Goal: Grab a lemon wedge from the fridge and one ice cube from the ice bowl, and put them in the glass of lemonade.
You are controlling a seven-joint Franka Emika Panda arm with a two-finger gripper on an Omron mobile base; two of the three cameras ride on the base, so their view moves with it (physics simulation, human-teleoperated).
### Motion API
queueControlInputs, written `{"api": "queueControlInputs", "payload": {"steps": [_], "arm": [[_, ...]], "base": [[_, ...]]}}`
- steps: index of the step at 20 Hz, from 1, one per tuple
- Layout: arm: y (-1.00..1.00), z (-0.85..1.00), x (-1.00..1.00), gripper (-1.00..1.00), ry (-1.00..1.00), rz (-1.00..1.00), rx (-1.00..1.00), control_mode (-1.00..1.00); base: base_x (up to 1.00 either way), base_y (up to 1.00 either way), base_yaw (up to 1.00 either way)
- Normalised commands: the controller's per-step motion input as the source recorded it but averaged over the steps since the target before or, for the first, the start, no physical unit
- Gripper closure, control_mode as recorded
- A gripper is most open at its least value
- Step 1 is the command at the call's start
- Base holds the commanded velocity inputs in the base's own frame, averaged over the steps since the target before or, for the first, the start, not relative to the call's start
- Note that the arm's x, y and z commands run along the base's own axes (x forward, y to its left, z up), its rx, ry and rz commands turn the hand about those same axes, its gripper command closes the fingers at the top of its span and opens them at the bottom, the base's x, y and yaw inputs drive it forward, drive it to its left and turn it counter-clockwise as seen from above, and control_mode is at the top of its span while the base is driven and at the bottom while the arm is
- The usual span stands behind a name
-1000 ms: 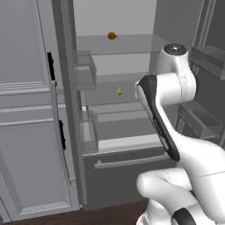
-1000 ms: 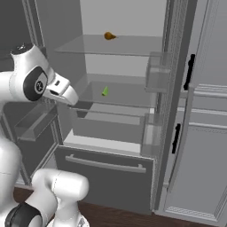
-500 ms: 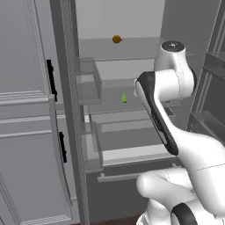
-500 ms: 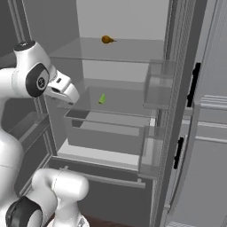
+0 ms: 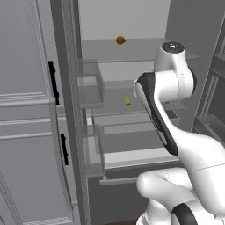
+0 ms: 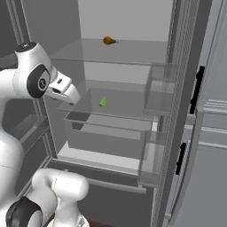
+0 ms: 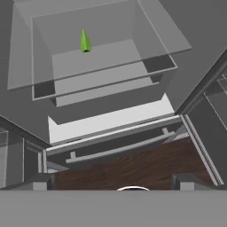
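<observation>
The pincer point(image 7: 113, 179) stands apart, tips partly cut off; the lemon wedge point(image 7: 84, 41) looks tiny, greenish, on a glass shelf point(image 7: 111, 55) of the fridge point(image 6: 177, 88).

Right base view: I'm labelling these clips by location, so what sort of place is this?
Most likely a kitchen: an open fridge with glass shelves, a lemon wedge on the middle shelf, a small orange-brown pear above, and panelled cabinets beside it.

Light-grey cabinets point(image 5: 26, 132) with black handles point(image 5: 52, 81) stand beside; the floor point(image 7: 133, 170) looks like dark wood.
</observation>
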Motion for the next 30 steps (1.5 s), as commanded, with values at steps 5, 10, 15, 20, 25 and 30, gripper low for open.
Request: {"api": "queueControlInputs", "payload": {"steps": [5, 10, 15, 20, 25, 30], "arm": [[-0.12, -0.4, 0.29, -1.0, -0.03, 0.07, 0.08, -1.0], [-0.14, -0.26, 0.01, -1.0, -0.01, 0.05, 0.06, -1.0], [0.0, -0.28, 0.16, -1.0, 0.0, 0.0, 0.0, -1.0], [-0.08, -0.56, 0.7, -1.0, 0.01, 0.0, 0.0, -1.0], [0.0, -0.57, 0.52, -1.0, -0.07, 0.01, 0.0, -1.0], [0.03, -0.06, 0.27, -1.0, -0.02, 0.0, 0.0, -1.0]], "base": [[0.0, 0.0, 0.0], [0.0, 0.0, 0.0], [0.0, 0.0, 0.0], [0.0, 0.0, 0.0], [0.0, 0.0, 0.0], [0.0, 0.0, 0.0]]}}
